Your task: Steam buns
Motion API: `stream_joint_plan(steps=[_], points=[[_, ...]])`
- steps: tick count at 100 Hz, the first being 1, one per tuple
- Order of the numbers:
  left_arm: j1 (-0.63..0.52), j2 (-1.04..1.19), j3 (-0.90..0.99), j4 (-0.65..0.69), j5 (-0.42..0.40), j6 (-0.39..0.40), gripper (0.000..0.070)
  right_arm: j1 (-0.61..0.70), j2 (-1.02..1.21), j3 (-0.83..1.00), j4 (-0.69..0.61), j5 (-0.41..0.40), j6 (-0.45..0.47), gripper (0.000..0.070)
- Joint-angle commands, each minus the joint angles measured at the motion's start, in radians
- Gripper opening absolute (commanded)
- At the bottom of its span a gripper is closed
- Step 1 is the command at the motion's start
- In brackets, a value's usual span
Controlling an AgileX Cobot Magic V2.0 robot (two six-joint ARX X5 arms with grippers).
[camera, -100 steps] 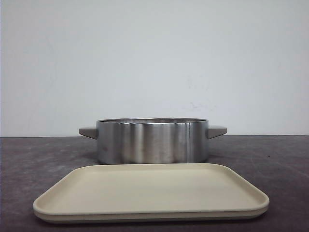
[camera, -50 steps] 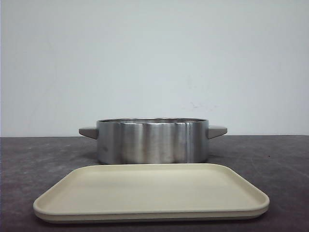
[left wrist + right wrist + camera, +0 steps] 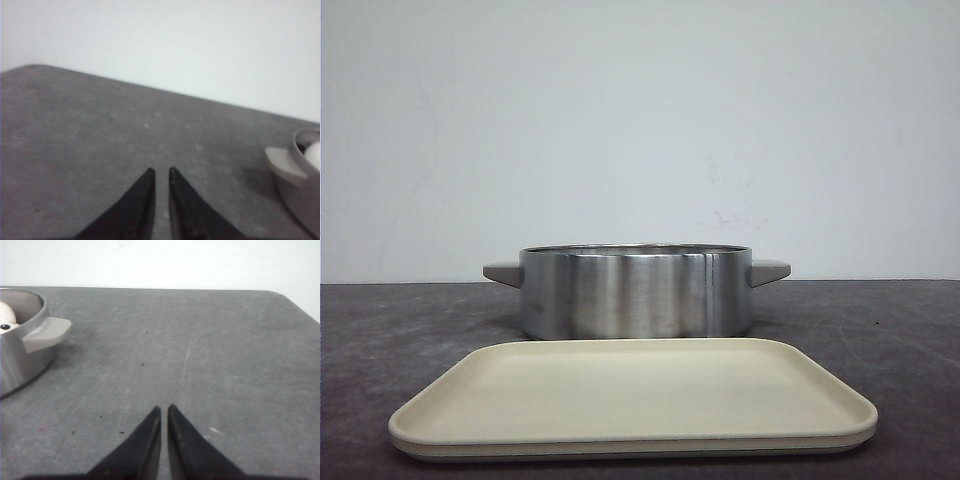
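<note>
Right arm parked, left arm moving, and nothing in either tool, so this reads like the job is either done or barely begun. Going big to small: the desk [image 3: 920,330] is a dark grey slab carrying everything. Near its front edge sits a cream tray [image 3: 630,395], bare on top, which makes sense as the staging spot the buns would come from. Right behind it, toward the back edge, stands the steel pot [image 3: 635,292] with stubby grey handles out to both sides and no lid on it that I can see.

The buns [image 3: 7,317] are down inside that pot. The right wrist view catches a white dome with a black spot just over the rim, and the left wrist view shows another sliver of white inside (can't count how many from these angles, the front view hides the inside completely).

The left tool [image 3: 160,175] hangs over bare desk off the pot's left handle, tips nearly pressed together around nothing. The right tool [image 3: 164,412] does the same off the right handle. My guess is they keep wide so the pot stays unobstructed.
</note>
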Motion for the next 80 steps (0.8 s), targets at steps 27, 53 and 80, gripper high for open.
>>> stream_joint_plan(steps=[27, 53, 80], points=[[0.063, -0.029, -0.019, -0.115, 0.122, 0.065, 0.0002, 0.0, -0.002, -0.004, 0.011, 0.001, -0.012, 0.0017], [0.097, -0.029, -0.019, -0.18, 0.259, 0.106, 0.0002, 0.0, -0.002, -0.004, 0.011, 0.001, -0.012, 0.0017], [0.1, -0.029, -0.018, -0.175, 0.26, 0.095, 0.0001, 0.0, -0.002, -0.004, 0.011, 0.001, -0.012, 0.0017]])
